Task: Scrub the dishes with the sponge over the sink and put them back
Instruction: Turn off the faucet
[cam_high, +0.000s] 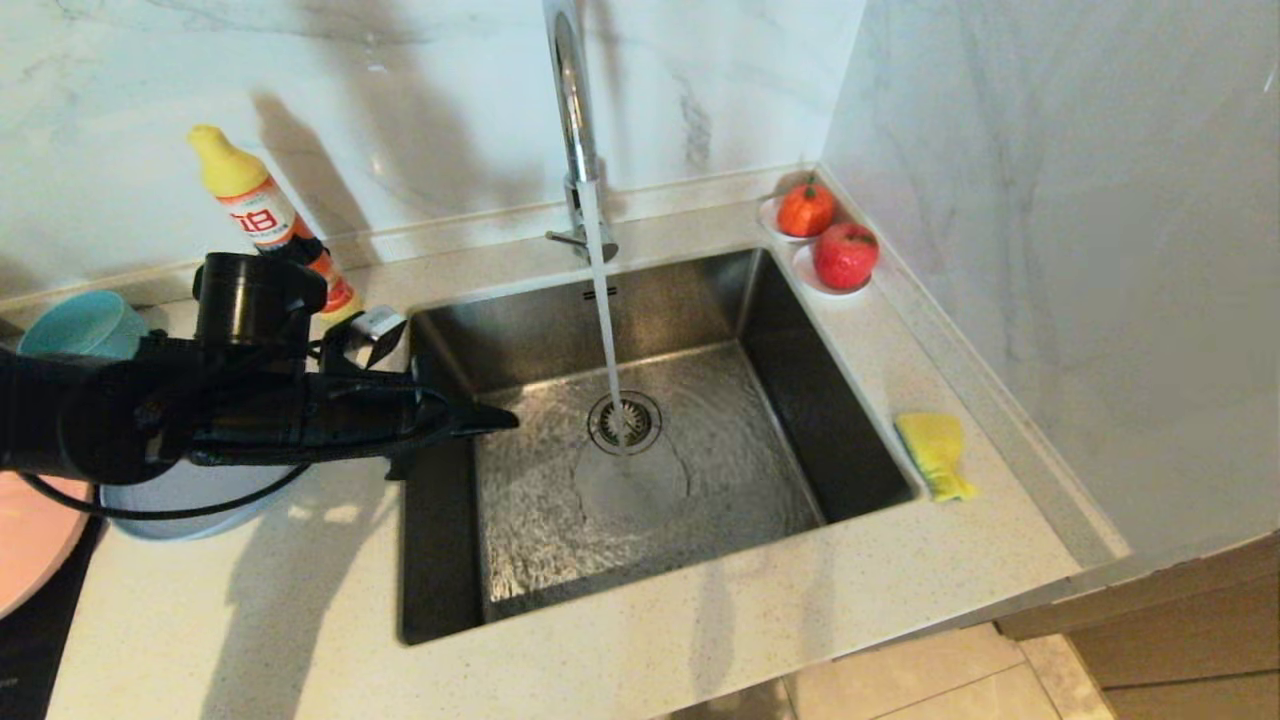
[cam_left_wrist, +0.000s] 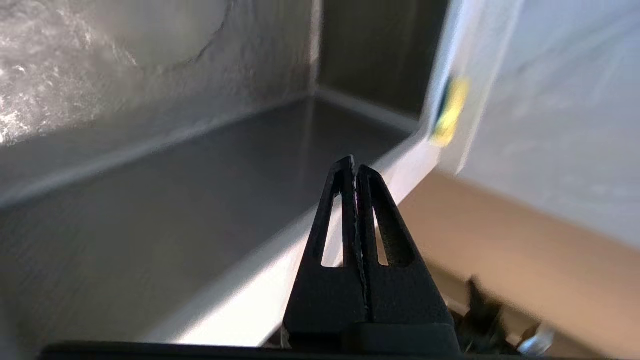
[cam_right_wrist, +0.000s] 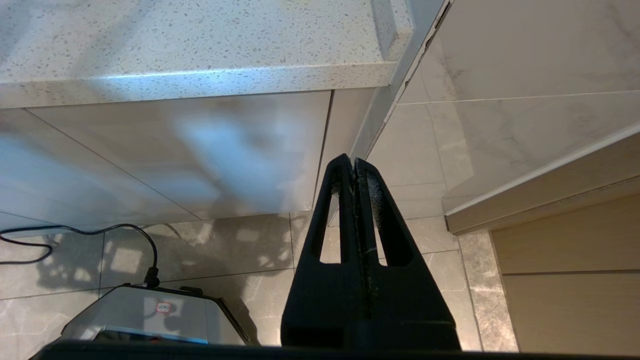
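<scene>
Overhead, left gripper (cam_high: 500, 418) pressed shut, empty, above the sink (cam_high: 860, 400).

Head view: from high above, looking forward and down across the speckled counter (cam_high: 700, 640) onto the sink (cam_high: 640, 450), tap (cam_high: 575, 120) and marble walls, wide enough to take in the whole basin. Left wrist view: from just behind the left gripper (cam_left_wrist: 355, 165), tilted down over the sink's left rim, facing across the basin toward the near right corner, close to the steel wall (cam_left_wrist: 150, 225). Right wrist view: from behind the right gripper (cam_right_wrist: 354, 162), above and in front of the counter edge (cam_right_wrist: 200, 82), facing the cabinet front (cam_right_wrist: 175, 155) and tiled floor (cam_right_wrist: 240, 250). Shared by head and left wrist views: sink interior and yellow sponge (cam_high: 935, 455) (cam_left_wrist: 450, 112) on the right rim.
</scene>
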